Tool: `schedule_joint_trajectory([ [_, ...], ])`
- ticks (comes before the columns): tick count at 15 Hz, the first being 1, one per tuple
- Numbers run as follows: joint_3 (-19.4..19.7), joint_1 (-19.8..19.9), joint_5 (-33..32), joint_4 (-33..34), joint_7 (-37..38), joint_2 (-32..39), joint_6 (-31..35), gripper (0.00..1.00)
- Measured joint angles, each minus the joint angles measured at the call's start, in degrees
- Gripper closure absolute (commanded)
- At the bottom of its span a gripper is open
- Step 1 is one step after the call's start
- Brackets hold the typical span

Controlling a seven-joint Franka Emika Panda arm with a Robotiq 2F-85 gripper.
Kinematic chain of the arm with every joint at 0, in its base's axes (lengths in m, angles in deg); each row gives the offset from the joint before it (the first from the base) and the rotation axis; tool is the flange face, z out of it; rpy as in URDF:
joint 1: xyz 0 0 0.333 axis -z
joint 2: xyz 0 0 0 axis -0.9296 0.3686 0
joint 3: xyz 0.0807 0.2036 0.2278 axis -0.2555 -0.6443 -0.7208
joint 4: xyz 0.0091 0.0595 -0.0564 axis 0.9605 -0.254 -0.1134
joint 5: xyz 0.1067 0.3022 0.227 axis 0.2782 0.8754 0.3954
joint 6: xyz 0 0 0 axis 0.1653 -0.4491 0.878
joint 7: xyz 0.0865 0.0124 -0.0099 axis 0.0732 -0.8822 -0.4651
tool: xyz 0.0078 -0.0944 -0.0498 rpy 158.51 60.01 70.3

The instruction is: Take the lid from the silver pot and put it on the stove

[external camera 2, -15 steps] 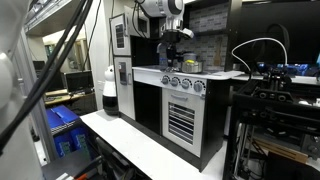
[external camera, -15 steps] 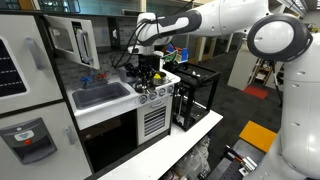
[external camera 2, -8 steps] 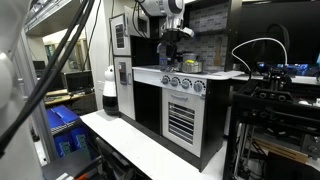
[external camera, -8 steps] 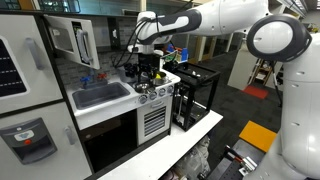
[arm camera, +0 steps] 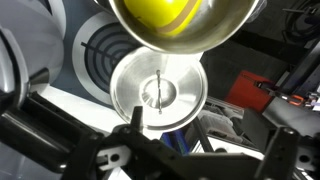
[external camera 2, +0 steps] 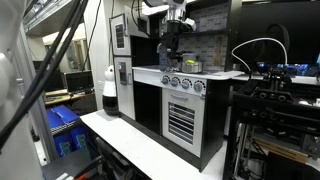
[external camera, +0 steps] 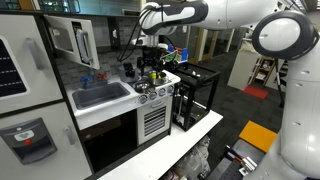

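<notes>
pincer [external camera: 152, 52]: lifted off cooktop | jaws: now apart | lid [arm camera: 158, 92]: let go, lying on stove [arm camera: 92, 45]

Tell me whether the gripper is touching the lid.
Apart. The wrist view shows the lid lying flat on the stove, the open gripper above it.

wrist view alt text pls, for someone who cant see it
A round silver lid with a thin centre bar handle lies flat on the stove beside a dark ringed burner, seen from above. The open gripper frames the bottom edge, and the silver pot, holding something yellow, fills the top.
</notes>
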Motion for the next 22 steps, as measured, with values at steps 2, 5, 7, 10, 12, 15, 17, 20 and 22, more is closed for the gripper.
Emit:
schedule_joint_trajectory([
  [2,0.13,0.51,-0.02,0.40,-0.02,-2.14,-1.27,0.00],
  [5,0.40,1.07,0.00,0.70,-0.19,-5.43,-3.51,0.00],
  [7,0.62,1.36,0.17,0.86,-0.19,-7.36,-4.87,0.00],
  [10,1.54,1.49,1.19,1.10,0.26,-10.04,-6.62,0.00],
  [12,2.22,1.49,2.19,1.12,3.65,-11.58,-6.82,0.00],
  [15,2.51,1.37,2.41,1.12,13.96,-13.23,-6.96,0.00],
  [17,2.50,1.21,2.40,1.09,21.01,-13.95,-6.24,0.00],
  [20,2.50,0.85,2.31,0.80,31.21,-14.76,-3.67,0.00],
  [22,2.47,0.53,1.99,-0.02,38.26,-15.59,-1.53,0.00],
])
